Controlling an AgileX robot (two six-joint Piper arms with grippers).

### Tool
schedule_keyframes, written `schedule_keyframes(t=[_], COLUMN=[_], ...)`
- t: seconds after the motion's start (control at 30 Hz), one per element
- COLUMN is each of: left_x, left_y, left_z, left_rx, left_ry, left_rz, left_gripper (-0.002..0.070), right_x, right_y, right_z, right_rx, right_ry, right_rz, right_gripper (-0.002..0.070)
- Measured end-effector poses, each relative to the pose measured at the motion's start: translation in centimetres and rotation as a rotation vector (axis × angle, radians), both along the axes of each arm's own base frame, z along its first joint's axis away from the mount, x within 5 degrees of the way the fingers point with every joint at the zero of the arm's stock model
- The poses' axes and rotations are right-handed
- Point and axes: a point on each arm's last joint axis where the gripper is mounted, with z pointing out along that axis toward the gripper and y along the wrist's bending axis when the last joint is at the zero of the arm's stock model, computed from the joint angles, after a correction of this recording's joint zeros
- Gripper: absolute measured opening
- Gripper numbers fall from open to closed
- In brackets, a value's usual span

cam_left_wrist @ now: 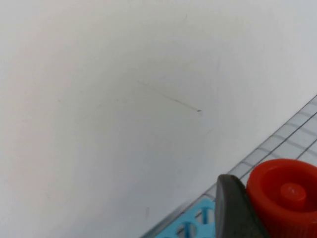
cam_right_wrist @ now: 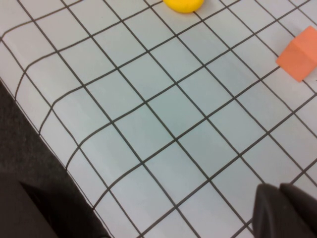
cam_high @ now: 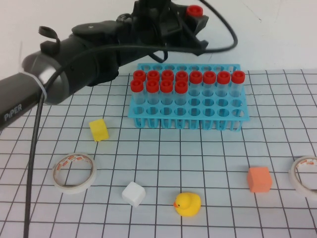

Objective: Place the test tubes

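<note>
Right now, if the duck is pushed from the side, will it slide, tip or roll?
The duck looks small and plastic, so probably light; it likely slides on the smooth mat. Its rounded body may rock or tip. The left gripper, shut on a tube, is above the rack; the right gripper, shut, hangs over the mat.

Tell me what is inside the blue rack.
Twelve red-capped test tubes occupy the rack's rear holes; front holes look empty; tube bottoms are hidden. The left gripper holds another tube above; the right gripper, shut, is over the mat.
</note>
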Motion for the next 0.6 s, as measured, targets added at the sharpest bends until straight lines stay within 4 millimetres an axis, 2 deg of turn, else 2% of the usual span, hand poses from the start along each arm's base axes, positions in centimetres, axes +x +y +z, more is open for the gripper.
schedule_keyframes(t=[0.17, 0.3, 0.43, 0.53, 0.6], left_x=[0.1, 0.4, 0.4, 0.2, 0.0], left_y=[0.6, 1.1, 1.2, 1.2, 1.1], left_z=[0.2, 0.1, -0.5, -1.5, -2.0], left_rx=[-0.16, -0.204, -0.114, -0.068, 0.0], left_ry=[0.133, 0.178, 0.234, 0.361, 0.376], left_rz=[-0.01, 0.016, 0.026, 0.121, 0.174], left_gripper=[0.026, 0.026, 0.026, 0.026, 0.026], right_x=[0.0, 0.0, 0.0, 0.0, 0.0], right_y=[0.0, 0.0, 0.0, 0.0, 0.0], right_z=[0.0, 0.0, 0.0, 0.0, 0.0], right_rx=[0.0, 0.0, 0.0, 0.0, 0.0], right_ry=[0.0, 0.0, 0.0, 0.0, 0.0], right_rz=[0.0, 0.0, 0.0, 0.0, 0.0], right_gripper=[-0.0001, -0.0001, -0.0001, -0.0001, -0.0001])
